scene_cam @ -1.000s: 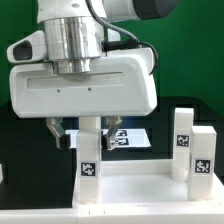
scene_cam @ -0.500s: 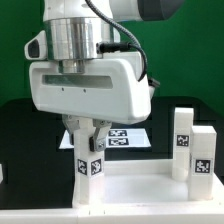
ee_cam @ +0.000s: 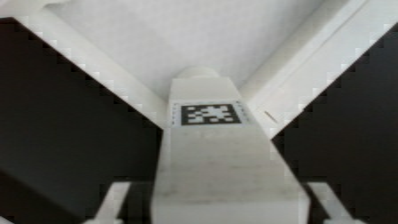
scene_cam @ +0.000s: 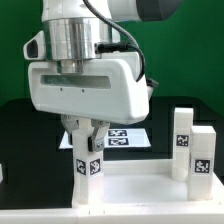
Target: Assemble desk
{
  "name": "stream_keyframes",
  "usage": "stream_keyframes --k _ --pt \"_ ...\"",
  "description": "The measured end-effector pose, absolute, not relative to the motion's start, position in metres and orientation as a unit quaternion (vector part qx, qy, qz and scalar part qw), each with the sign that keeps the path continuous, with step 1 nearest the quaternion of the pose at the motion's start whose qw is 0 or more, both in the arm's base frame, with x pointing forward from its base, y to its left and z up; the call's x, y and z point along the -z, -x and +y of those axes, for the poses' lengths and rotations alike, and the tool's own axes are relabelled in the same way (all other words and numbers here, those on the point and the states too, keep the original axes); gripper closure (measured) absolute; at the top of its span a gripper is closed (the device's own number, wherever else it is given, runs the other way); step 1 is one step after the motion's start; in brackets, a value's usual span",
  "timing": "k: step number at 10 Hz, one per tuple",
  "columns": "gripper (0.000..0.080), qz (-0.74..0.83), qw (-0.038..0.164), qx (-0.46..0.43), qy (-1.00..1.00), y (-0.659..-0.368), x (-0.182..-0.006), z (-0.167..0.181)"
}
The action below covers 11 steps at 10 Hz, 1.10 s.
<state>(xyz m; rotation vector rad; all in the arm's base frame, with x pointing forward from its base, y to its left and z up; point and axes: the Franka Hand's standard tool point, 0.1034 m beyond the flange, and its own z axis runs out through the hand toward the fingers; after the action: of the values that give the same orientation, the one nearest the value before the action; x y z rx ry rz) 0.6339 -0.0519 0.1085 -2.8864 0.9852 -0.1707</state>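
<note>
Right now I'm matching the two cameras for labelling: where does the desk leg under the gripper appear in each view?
Exterior view: the leg stands upright at the tabletop's corner on the exterior view's left, directly beneath the gripper.
Wrist view: the same leg fills the middle of the picture, running between the gripper's fingers.
Shared landmark: the black-and-white tag on that leg.

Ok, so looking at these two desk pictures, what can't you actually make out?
- Exterior view: the gripper's far finger is partly hidden by the leg, though the grip on the leg is fairly clear.
- Wrist view: the leg fills the middle and hides its own foot and socket; only finger edges show.
- Exterior view: the tabletop is cut off by the bottom edge.
- Exterior view: the marker board is partly covered by the gripper.
</note>
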Motion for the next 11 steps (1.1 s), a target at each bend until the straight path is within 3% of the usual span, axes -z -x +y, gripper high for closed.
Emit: stream_keyframes --k 4,7,10,11 --pt "0.0514 0.322 0.043 0.056 0.944 -0.6339 -0.1085 -0.0519" --pt "0.0514 0.447 0.04 0.04 0.893 -0.6326 -0.1085 -0.0525" --pt "0.0514 0.699 0.074 0.008 0.712 -0.6309 -0.1068 -0.0509" --pt "0.0514 0.718 0.082 -0.002 0.692 -0.631 -0.1072 -0.0537"
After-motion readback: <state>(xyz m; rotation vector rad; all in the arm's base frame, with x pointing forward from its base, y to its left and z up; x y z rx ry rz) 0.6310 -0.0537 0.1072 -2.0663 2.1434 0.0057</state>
